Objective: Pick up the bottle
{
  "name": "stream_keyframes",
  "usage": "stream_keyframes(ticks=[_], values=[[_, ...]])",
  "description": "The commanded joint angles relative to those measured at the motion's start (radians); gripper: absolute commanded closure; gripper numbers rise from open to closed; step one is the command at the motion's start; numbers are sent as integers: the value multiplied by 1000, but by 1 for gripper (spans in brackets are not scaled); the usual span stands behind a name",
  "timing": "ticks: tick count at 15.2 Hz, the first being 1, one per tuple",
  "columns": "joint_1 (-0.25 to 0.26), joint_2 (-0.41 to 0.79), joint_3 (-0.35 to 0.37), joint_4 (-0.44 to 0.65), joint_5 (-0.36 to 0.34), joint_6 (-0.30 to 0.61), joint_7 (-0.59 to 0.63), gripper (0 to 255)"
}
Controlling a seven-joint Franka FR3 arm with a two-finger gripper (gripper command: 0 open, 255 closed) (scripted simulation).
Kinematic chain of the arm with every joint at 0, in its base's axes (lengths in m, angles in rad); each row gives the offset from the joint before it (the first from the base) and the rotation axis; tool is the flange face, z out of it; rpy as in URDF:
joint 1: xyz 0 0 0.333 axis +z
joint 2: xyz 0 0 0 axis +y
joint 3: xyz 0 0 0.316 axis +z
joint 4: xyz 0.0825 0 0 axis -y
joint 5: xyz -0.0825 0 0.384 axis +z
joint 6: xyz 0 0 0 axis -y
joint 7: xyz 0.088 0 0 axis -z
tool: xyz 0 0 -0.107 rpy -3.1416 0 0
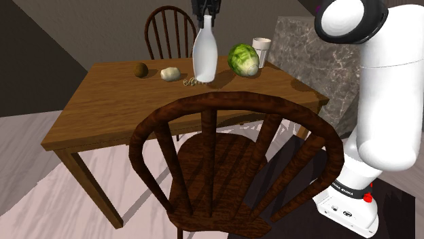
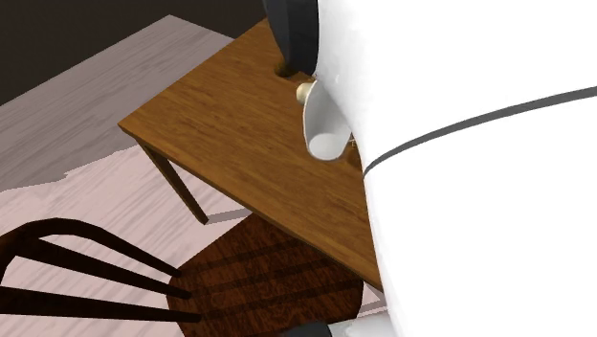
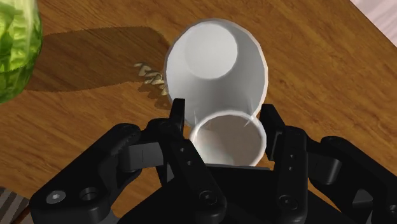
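Bottle [image 1: 204,58] first, in the shoulder view: white, upright at the far side of the worktop [image 1: 102,115], and the black tool [image 1: 206,19] sits right on top of it, reaching down over the neck. Long axis vertical, tool directly above, so to my eye the lift wants to go straight up along that axis. Neighbours are close: a green lettuce [image 1: 243,60] just beside it, a cup [image 1: 261,51] behind that, a scatter of seeds [image 1: 191,82] at its foot, and a pale lump [image 1: 170,73] and a brown fruit [image 1: 140,69] towards the view's left. A dark chair [image 1: 224,156] stands at the near edge, another [image 1: 171,30] behind.

Over to the second exterior view: the white arm [image 2: 459,172] blocks much of it, but the bottle's lower body peeks out beside it over brown wood grain. Whether the base touches the wood, I can't tell. Pale floorboards lie below.

Wrist view now: both fingers [image 3: 180,118] stand open around the neck's rim, one each side, not yet clamped on it, with the body widening away beneath.

Room: dark walls, and a grey stone-patterned block [image 1: 306,54] by the worktop's far corner.
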Motion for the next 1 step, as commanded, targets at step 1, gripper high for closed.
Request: stream_keyframes(ticks=[1], values=[[1, 11, 0, 28, -1, -17, 0, 255]])
